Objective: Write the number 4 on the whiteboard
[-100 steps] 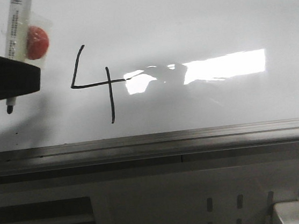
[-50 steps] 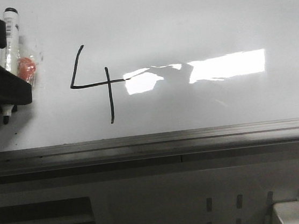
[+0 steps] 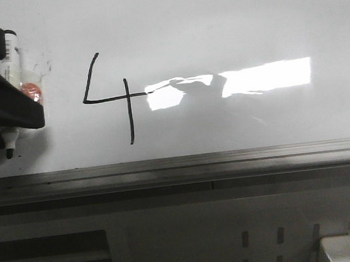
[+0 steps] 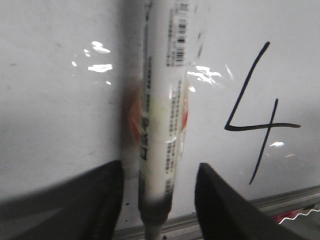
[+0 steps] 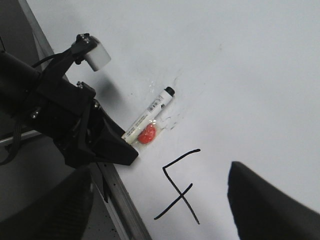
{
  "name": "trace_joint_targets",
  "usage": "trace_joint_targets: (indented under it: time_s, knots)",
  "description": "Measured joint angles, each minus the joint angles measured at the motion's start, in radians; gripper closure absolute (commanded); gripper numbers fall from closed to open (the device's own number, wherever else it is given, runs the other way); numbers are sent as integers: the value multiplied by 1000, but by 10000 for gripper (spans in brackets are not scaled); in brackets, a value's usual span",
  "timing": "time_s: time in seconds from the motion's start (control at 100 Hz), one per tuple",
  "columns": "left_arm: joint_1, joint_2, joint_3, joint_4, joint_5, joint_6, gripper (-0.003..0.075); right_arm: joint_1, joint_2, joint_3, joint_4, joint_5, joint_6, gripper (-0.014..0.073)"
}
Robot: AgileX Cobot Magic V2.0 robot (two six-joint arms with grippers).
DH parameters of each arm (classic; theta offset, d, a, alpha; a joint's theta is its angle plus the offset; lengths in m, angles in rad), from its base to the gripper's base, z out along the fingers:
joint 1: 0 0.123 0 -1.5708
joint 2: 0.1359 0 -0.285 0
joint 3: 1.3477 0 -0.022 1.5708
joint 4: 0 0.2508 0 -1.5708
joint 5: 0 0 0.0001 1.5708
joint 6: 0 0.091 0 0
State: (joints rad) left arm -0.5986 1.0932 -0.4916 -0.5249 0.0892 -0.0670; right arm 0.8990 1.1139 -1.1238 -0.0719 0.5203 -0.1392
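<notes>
Front view shows the number 4 drawn in black on the whiteboard, left of a bright patch of light. The left pincer is at the far left, near the 4, with a white marker between its black fingers; I cannot tell if they squeeze it. The right pincer is wide open above the board and holds nothing.

Number 4 drawn — left gripper beside it.
</notes>
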Motion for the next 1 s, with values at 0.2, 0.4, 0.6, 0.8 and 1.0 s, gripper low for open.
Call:
trace_joint_targets:
  time_s: [0.2,0.4,0.6,0.8,1.0]
  knots:
    - [0,-30,-2,6,4,0,261,0,-4,0,0,11,0,219]
    - [0,-193,-2,115,42,0,671,0,-59,0,0,29,0,645]
    - [0,-432,-1,231,87,0,741,0,-210,84,0,-7,0,646]
    - [0,-696,46,443,132,0,740,0,-473,322,0,-145,0,646]
    - [0,-916,201,517,140,0,740,0,-790,607,0,-218,0,646]
